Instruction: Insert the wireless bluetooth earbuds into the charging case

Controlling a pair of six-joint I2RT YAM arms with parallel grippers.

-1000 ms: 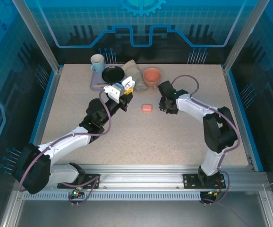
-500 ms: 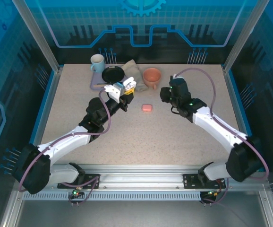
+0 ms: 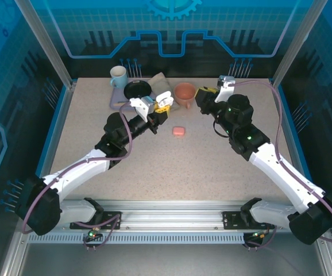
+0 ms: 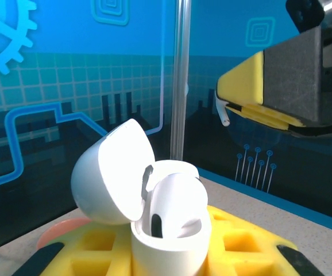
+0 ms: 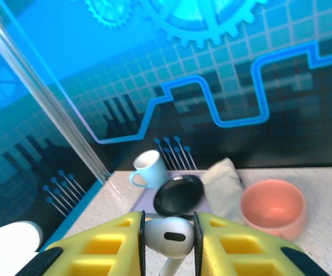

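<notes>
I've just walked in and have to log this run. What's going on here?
The left gripper holds a small white charging case, lid open, with one white earbud sitting in it. The right gripper pinches a second white earbud nearby, not yet inserted. A salmon-pink case lies on the table.

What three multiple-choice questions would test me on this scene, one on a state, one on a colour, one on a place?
1. The white case in the left tool is: A shut; B open; C upside down.
2. The earbud in the right tool is: A pink; B white; C black.
3. The pink case lies: A in the left tool; B in the right tool; C on the table between the arms.

Answers: B, its lid tilts back; B, it looks white in the right wrist view; C, it rests on bare tabletop.
</notes>
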